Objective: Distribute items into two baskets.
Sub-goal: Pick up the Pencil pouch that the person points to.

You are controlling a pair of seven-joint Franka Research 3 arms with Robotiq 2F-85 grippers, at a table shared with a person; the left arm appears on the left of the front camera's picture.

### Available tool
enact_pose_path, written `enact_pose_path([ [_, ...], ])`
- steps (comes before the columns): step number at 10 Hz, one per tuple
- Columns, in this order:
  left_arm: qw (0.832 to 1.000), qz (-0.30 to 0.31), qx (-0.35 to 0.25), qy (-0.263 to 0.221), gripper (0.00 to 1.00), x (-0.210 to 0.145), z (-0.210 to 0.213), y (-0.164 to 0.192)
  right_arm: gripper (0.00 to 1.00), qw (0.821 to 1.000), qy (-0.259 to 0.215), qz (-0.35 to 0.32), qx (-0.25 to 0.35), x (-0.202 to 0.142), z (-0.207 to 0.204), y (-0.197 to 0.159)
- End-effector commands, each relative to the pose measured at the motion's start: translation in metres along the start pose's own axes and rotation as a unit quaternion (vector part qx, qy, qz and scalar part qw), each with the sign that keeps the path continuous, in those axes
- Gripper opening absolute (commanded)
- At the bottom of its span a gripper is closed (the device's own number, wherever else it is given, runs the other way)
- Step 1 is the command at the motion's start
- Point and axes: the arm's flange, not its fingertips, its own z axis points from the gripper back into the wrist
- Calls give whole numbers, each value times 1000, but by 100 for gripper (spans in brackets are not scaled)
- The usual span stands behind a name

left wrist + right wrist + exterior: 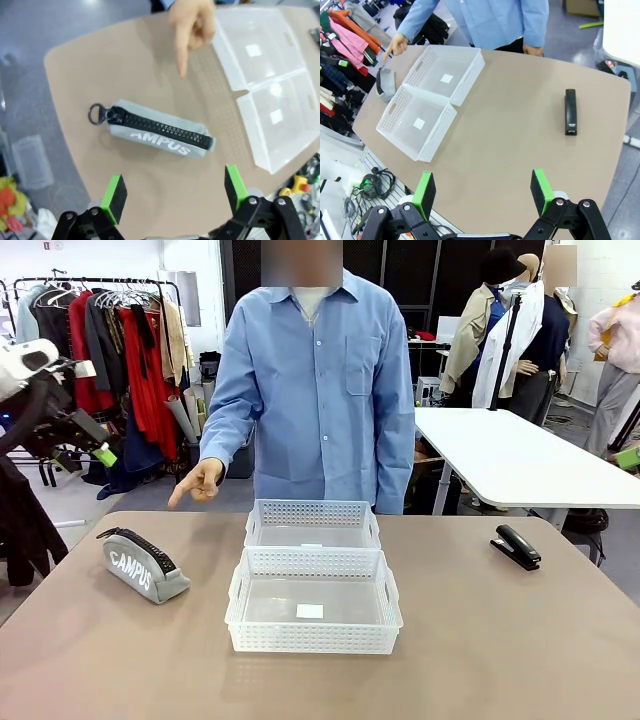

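Evidently the table [500, 640] is carrying everything. The person across it is pointing one hand [200, 483] down at the table top left of the near basket [313, 638]. The far basket [312, 512] is sitting directly behind the near basket, their long sides touching, and both are lying empty.

The grey pencil case [140, 567] is resting well to the left of the near basket, zipper facing up. The black stapler [516, 546] is lying flat well to the right of the near basket and a little beyond it. Nothing is sitting inside either basket yet, so the sorting looks to be just beginning, and the pointing finger suggests the pencil case is the piece being asked for.

The left gripper [175, 192] is hovering above the table on the pencil-case side of the near basket, its green pads spread wide and gripping nothing. In the left wrist view the case's length is running nearly in line with the gap between the pads. A good pick is therefore probably calling for a wrist turn, so the pads can close across the narrow body, near its middle and clear of the person's finger. The right gripper [482, 192] is hanging high to the right of the near basket, likewise spread and empty, with the stapler well ahead of it.
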Motion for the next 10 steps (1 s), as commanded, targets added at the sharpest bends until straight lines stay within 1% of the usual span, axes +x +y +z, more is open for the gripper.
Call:
enact_pose_path([
  [1,995,74,27,59,100,21,-8,-8,100,1000,-7,4,6,1,1,0],
  [3,986,133,47,86,100,35,-32,-12,100,1000,-7,4,6,1,1,0],
  [4,979,173,66,87,100,42,-44,-12,100,1000,-7,4,6,1,1,0],
  [6,967,223,89,82,100,46,-64,-13,100,1000,-7,4,6,1,1,0],
  [8,936,310,140,94,100,49,-84,-15,100,1000,-7,4,6,1,1,0],
  [10,909,370,174,87,100,50,-102,-18,100,1000,-7,4,6,1,1,0],
])
